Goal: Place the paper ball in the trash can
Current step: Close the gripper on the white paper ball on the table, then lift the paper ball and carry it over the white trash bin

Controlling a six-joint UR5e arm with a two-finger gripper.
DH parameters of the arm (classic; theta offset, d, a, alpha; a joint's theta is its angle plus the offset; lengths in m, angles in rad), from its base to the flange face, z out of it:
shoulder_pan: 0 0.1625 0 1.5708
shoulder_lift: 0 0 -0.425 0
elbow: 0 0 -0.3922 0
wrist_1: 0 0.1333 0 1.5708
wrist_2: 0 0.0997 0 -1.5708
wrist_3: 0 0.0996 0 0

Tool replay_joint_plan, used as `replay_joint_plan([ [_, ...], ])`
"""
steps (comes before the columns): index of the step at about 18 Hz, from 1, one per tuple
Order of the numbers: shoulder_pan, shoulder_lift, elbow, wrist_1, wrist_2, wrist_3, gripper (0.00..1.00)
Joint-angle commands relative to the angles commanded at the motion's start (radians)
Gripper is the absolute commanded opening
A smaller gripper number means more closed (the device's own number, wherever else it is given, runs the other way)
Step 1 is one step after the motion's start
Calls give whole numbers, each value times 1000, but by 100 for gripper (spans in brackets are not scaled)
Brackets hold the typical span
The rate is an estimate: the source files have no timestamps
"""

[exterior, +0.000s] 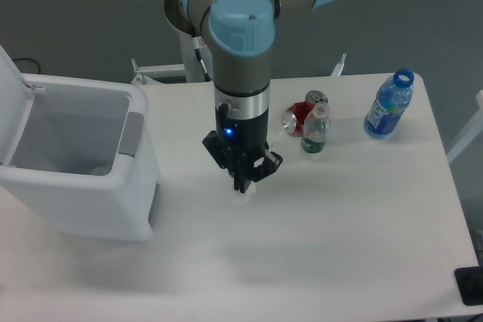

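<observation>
The paper ball [241, 199] is a small white wad above the white table, right under my gripper's fingertips. My gripper [243, 186] points down at a slight tilt over it, and its dark fingers come together at the top of the wad, pinching it. The wad is held well above the table. The trash can [140, 148] stands at the table's left end, well left of the gripper. Its lid is swung up and its pale grey inside is open to view.
Right of the gripper stand a small green-labelled bottle [315, 133] and a red crushed can [300, 115] lying behind it. A blue water bottle [389, 105] stands near the far right edge. The table's front edge [302, 303] runs along the bottom.
</observation>
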Motion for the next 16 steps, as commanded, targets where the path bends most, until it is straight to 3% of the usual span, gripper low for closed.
replay_joint_plan([
  [4,-5,34,8,0,-17,-107,0],
  [8,-8,81,11,2,-109,-291,0],
  [12,-18,153,3,2,-152,-397,0],
  [16,-32,244,-50,2,-204,-428,0],
])
